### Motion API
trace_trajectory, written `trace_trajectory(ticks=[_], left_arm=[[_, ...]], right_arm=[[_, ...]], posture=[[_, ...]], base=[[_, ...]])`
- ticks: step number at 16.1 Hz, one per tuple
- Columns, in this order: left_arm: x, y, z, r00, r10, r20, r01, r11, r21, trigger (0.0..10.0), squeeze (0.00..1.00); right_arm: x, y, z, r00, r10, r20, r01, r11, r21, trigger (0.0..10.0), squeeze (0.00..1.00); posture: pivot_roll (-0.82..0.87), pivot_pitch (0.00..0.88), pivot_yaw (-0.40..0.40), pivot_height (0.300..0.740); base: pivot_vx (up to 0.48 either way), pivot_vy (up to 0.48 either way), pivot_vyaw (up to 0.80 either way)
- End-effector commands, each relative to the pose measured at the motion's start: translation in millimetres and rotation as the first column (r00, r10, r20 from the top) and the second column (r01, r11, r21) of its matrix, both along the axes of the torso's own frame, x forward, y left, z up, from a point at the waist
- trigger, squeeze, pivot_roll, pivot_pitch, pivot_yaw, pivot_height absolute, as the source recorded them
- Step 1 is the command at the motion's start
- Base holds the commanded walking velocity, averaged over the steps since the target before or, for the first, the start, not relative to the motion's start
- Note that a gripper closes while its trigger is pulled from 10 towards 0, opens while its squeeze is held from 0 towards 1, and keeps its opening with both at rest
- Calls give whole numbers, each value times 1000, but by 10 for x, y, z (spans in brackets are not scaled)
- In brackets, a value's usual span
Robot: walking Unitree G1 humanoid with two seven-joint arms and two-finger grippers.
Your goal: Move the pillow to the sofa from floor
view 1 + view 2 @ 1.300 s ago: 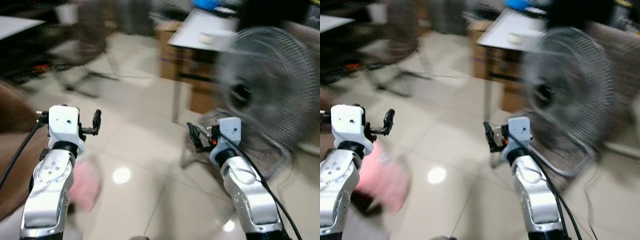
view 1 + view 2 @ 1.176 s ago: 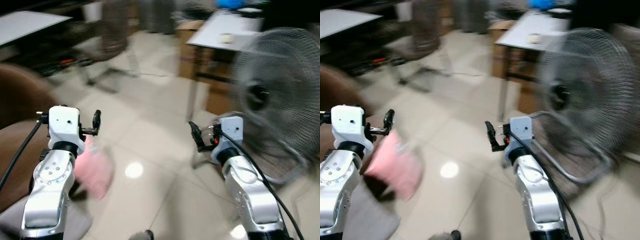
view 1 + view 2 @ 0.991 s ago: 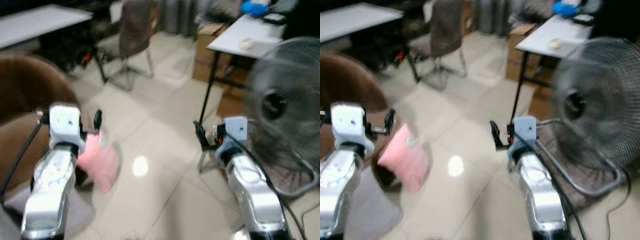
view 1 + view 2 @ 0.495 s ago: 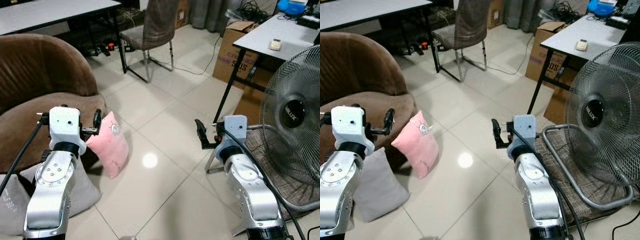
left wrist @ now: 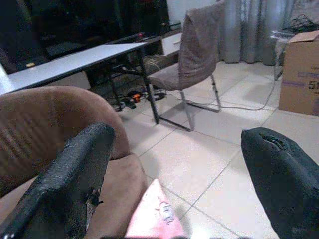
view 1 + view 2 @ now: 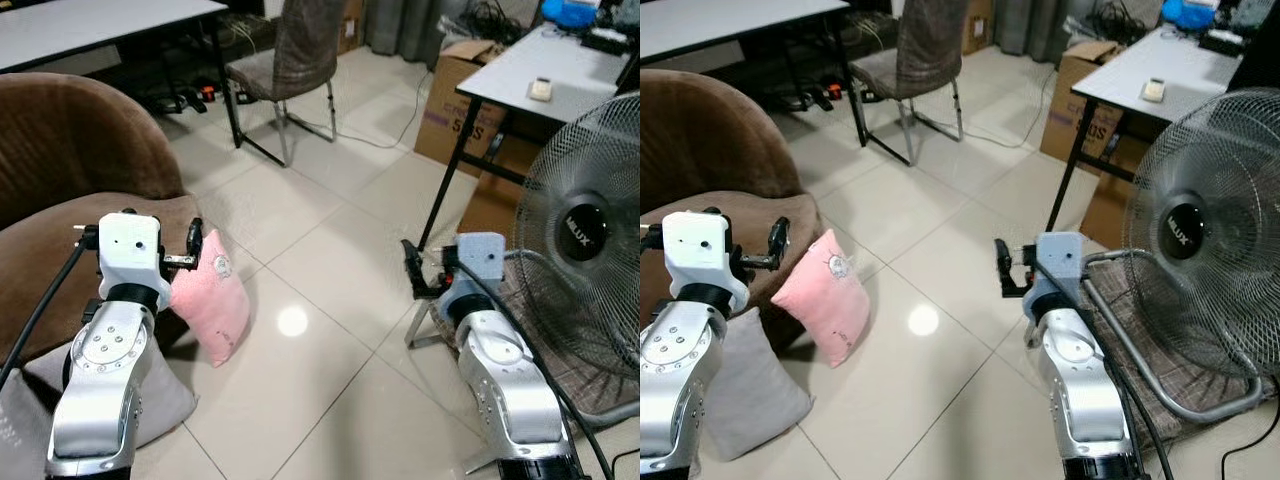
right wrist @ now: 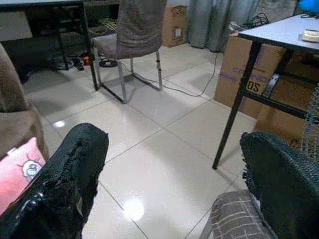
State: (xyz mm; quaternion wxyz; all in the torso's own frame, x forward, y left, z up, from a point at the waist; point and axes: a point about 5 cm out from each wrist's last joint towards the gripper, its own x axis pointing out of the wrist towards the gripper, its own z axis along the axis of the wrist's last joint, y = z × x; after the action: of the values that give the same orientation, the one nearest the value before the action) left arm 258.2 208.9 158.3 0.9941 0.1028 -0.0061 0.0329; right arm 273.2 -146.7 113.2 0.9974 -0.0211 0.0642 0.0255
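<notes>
A pink pillow (image 6: 215, 303) with a small printed figure stands on the tiled floor, leaning against the front of a brown sofa (image 6: 70, 170). Raised at chest height, my left gripper (image 6: 194, 242) is open; it sits just above and left of the pillow without touching it. Through the left wrist view the pillow (image 5: 157, 219) appears low between the wide-apart fingers (image 5: 75, 179). My right gripper (image 6: 410, 268) is open too, held over bare tiles well to the pillow's right. The pillow's edge (image 7: 17, 172) peeks past a right finger (image 7: 65, 174).
A grey pillow (image 6: 745, 390) lies on the floor by the sofa. A large standing fan (image 6: 590, 230) on a checked chair seat is close on my right. Further back are a chair (image 6: 290, 60), a white table (image 6: 540, 75) and a cardboard box (image 6: 460, 90).
The camera has swung left and the blur has cleared, bringing the sofa and pink pillow into view. Both arms keep their raised pose with fingers apart.
</notes>
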Motion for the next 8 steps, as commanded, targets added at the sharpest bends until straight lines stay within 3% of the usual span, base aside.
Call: trace_trajectory(ticks=[1, 5, 8], left_arm=[[8, 0, -2, 1000, -7, -2, 7, 1000, 3, 10000, 0], [-7, 10, 4, 1000, -2, 0, 2, 1000, 10, 10000, 0], [-10, 1, -1, 1000, -6, -2, 6, 1000, 13, 10000, 0]], right_arm=[[10, -3, 46, 1000, 1, 22, -1, 1000, -18, 10000, 1000], [38, -16, 41, 1000, -2, 16, 2, 1000, -25, 10000, 1000], [40, -40, 34, 1000, -18, 13, 19, 999, -36, 10000, 1000]], posture=[[-2, 0, 22, 740], [0, 0, 18, 740], [-4, 0, 19, 740]], base=[[371, 0, 0], [370, 0, 800], [372, 0, 150]])
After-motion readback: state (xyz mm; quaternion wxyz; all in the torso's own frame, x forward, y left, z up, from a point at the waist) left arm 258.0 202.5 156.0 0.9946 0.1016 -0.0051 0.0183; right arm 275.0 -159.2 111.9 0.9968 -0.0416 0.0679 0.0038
